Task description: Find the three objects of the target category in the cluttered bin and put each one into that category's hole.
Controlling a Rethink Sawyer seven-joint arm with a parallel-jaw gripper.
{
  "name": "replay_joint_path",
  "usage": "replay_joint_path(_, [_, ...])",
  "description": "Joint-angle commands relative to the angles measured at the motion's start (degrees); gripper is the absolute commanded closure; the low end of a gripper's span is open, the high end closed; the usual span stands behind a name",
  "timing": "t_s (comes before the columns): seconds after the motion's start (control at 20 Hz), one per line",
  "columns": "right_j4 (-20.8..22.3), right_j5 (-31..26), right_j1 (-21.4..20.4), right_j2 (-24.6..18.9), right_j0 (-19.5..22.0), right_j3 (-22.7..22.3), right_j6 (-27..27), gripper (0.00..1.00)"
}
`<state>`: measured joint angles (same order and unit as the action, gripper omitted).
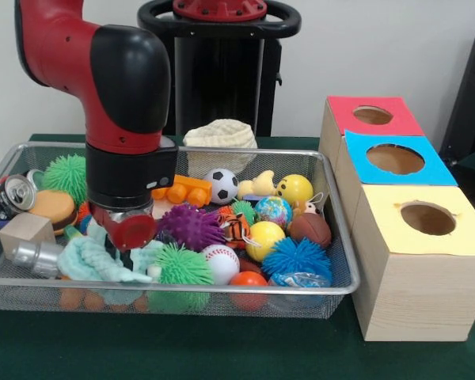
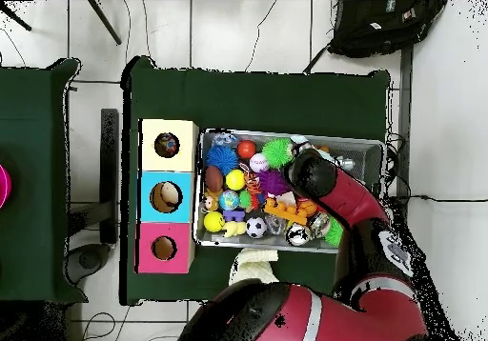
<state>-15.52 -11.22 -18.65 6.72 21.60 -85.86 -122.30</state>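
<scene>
The wire mesh bin (image 1: 174, 286) stands on the green table, full of toys; it also shows in the overhead view (image 2: 286, 135). The yellow-surround hole (image 1: 427, 218) tops the nearest wooden box to the bin's right. In the overhead view that hole (image 2: 168, 145) has something dark and round inside. My arm comes down into the bin's left part. Its end (image 1: 131, 231) sits low among the toys, just above a pale green cloth toy (image 1: 95, 261) and beside a purple spiky ball (image 1: 191, 226). In the overhead view the arm (image 2: 313, 173) hides the gripper.
The blue-surround hole (image 1: 395, 159) and red-surround hole (image 1: 372, 115) lie behind the yellow one. The bin holds a baseball (image 1: 220, 261), green spiky ball (image 1: 180, 265), yellow ball (image 1: 265, 237), blue spiky ball (image 1: 295, 257), soccer ball (image 1: 221, 185), can (image 1: 12, 194). A white knitted thing (image 1: 219, 136) sits behind it.
</scene>
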Motion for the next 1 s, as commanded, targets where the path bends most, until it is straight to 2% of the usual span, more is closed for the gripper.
replay_joint_path(0.05, [-5.9,3.6,7.4,-16.4,-5.3,-3.7,-14.4,0.00])
replay_joint_path(0.2, [-7.0,3.1,7.2,-13.2,-8.0,-2.8,-14.9,0.00])
replay_joint_path(0.25, [-7.6,1.9,7.0,-10.6,-9.9,-2.2,-15.2,0.00])
replay_joint_path(0.35, [-8.0,0.1,6.3,-8.0,-11.5,-2.2,-15.0,0.00])
replay_joint_path(0.6, [-8.3,-3.1,3.4,-3.7,-13.7,-3.9,-13.6,0.00])
replay_joint_path(0.85, [-6.2,-6.8,-1.2,-0.1,-14.7,-6.0,-10.3,0.00])
replay_joint_path(1.0, [-5.1,-8.3,-3.9,-0.2,-13.5,-7.8,-7.9,0.00])
